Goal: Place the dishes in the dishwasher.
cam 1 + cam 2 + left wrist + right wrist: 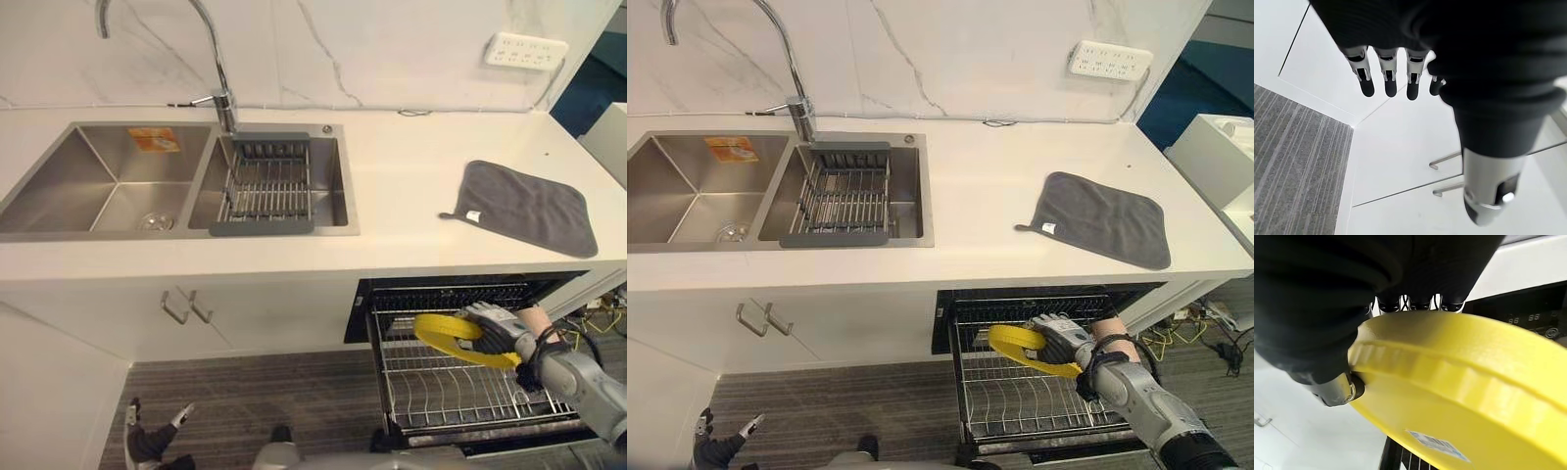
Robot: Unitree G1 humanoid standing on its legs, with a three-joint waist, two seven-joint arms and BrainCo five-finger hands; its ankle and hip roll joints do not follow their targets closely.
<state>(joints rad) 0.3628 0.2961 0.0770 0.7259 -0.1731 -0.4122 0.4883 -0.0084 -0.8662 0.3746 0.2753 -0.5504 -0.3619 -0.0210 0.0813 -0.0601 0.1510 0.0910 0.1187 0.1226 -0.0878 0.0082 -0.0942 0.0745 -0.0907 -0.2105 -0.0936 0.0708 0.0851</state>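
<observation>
Yellow plate [454, 336], held above the pulled-out wire rack [460, 392] of the open dishwasher [470, 294], beneath the front edge of the worktop [411, 196]. The plate is tilted: its rim toward the robot's left sits higher, and it slopes down toward the right, where it is gripped. Its long visible axis runs left to right across the rack, with the flat underside facing down and forward in the right wrist view, where a small label shows on the base.

Right hand [1063, 343], fingers curled over the plate's right rim and thumb pressed against the opposite face, so the plate is pinched between them. The arm enters from the lower right.

The rack's wire tines stand in rows below the plate; whether the plate touches them cannot be told.

Left hand [1396, 73], fingers straight and relaxed, holding nothing, hanging low beside the white cabinet doors [1400, 161] above the grey striped floor [1293, 156].

On the worktop: a grey cloth [529, 208] lies flat at the right; a double steel sink [108, 181] at the left, its right basin holding a drainer basket [263, 186], with a curved tap [217, 69] behind. A wall socket strip [526, 51] is mounted on the marbled backsplash.
</observation>
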